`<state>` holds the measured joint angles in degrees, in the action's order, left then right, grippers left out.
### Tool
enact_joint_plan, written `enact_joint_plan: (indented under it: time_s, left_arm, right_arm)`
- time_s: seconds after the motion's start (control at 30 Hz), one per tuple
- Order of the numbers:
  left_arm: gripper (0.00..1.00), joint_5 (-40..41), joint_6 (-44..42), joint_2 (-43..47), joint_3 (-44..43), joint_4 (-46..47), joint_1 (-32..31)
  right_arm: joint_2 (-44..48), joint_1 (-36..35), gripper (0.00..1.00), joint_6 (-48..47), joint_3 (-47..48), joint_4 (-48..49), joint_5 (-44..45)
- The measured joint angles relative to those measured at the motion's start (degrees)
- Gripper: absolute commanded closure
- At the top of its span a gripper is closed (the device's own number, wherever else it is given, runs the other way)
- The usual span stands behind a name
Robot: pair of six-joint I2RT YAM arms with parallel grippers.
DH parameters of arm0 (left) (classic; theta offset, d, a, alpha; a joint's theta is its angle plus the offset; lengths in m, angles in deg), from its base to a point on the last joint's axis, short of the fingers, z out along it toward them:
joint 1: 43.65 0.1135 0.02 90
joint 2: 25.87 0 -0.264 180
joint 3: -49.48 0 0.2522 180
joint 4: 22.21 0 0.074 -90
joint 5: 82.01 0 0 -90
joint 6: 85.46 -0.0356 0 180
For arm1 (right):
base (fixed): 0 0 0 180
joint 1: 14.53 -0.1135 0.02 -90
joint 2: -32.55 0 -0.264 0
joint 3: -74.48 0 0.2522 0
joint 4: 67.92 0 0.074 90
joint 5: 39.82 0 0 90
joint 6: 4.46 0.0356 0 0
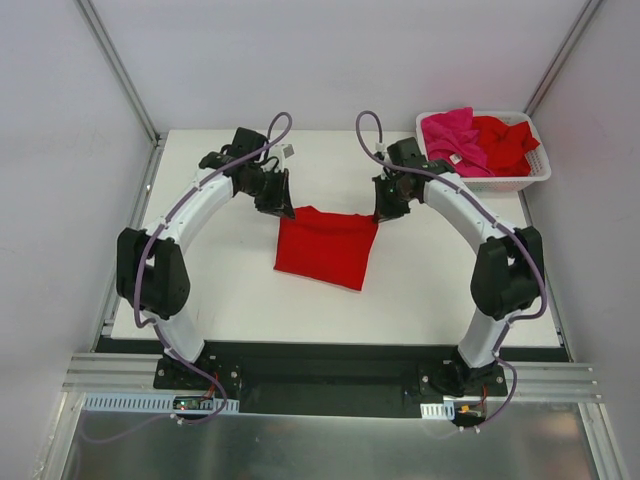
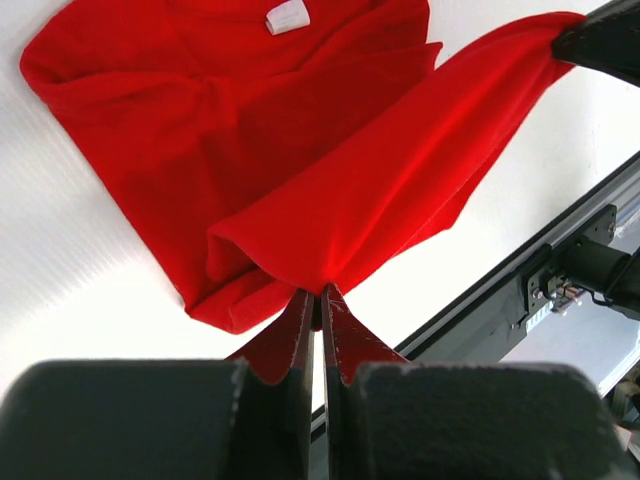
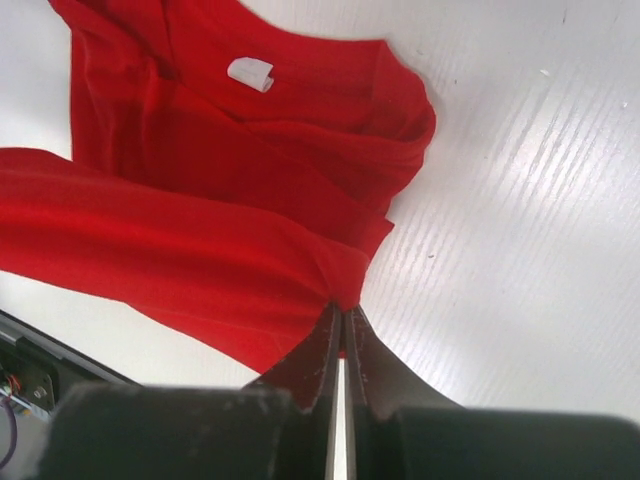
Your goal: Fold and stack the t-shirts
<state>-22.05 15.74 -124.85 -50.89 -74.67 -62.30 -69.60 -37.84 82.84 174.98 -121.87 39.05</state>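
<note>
Between pale walls [image 1: 330,60], white table [image 1: 240,300], red t-shirt [image 1: 325,250]

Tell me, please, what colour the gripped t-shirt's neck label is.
White; the label on the red t-shirt shows best in the left wrist view.

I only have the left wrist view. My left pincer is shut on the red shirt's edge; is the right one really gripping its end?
Observer: Yes. The right wrist view shows the right pincer shut, with the red shirt pinched in it.
Operator: What is waiting to be folded?
Observer: From above, a white basket at the far right corner of the table holds a magenta shirt and red cloth.
Operator: How does my shirt lie?
Observer: From above, its held edge spans from the left pincer to the right one on the far side. The rest lies on the table toward the near edge.
</note>
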Motion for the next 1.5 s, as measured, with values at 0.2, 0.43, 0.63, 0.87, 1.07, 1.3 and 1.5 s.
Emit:
enact_joint_plan:
  time_s: [0.2, 0.43, 0.63, 0.87, 1.07, 1.3, 1.5]
  left_arm:
    - [1.00, 0.09, -0.17, -1.16, -0.52, 0.07, 0.44]
    - [1.00, -0.17, -0.13, -5.51, -1.77, 0.24, 5.18]
    - [1.00, -1.64, -0.15, -9.81, -5.53, 0.22, 7.50]
    - [1.00, -3.52, -0.15, -13.60, -9.07, 0.35, 7.87]
    - [1.00, -4.48, -0.15, -16.28, -10.34, 0.26, 7.89]
    - [1.00, -4.68, -0.15, -18.56, -12.46, 0.13, 7.89]
    - [1.00, -4.70, -0.17, -20.90, -14.93, -0.24, 7.91]
  right_arm:
    - [-3.19, 0.20, 0.98, -0.17, 2.12, -0.09, -0.68]
    - [-6.78, 0.20, 0.99, -0.13, 7.61, -0.50, -2.40]
    - [-9.40, 0.33, 0.99, -0.13, 11.87, -0.59, -3.30]
    - [-10.82, 1.01, 0.99, -0.13, 12.02, -0.85, -3.30]
    - [-11.58, 1.40, 0.99, -0.13, 12.02, -0.87, -3.41]
    - [-14.67, 1.79, 0.99, -0.13, 12.98, -1.03, -4.02]
    - [-16.81, 2.14, 0.99, -0.13, 15.06, -1.25, -4.39]
